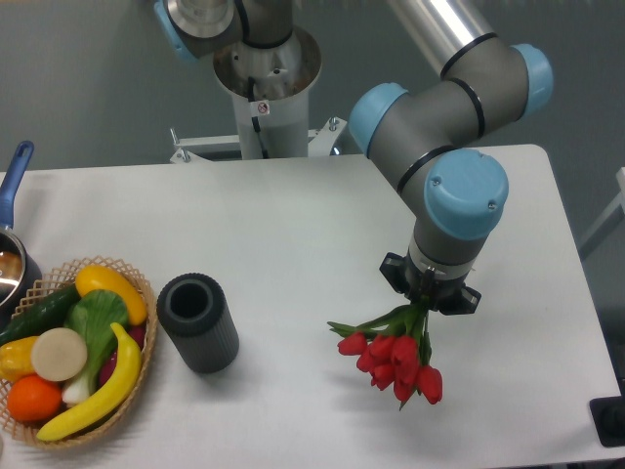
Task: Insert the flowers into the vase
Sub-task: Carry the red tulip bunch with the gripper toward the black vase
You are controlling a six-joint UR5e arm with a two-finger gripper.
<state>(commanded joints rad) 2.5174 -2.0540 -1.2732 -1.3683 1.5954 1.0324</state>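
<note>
At the far left edge of the counter a blue-handled pot shows only in part, and just in front of it sits a wicker basket of fruit and vegetables. Just beside the basket's right rim stands the vase, upright, its round mouth open upward. Bare counter runs from there to the flowers, which lie well to the right, red buds pointing toward the front edge and stems running up under the gripper. The gripper appears closed on the stems, though the wrist hides its fingers. So the vase lies leftward of the gripper, with open room between. The bunch's long axis looks tilted, buds lowest, so it would likely need turning stems-down before lowering into the mouth.
</note>
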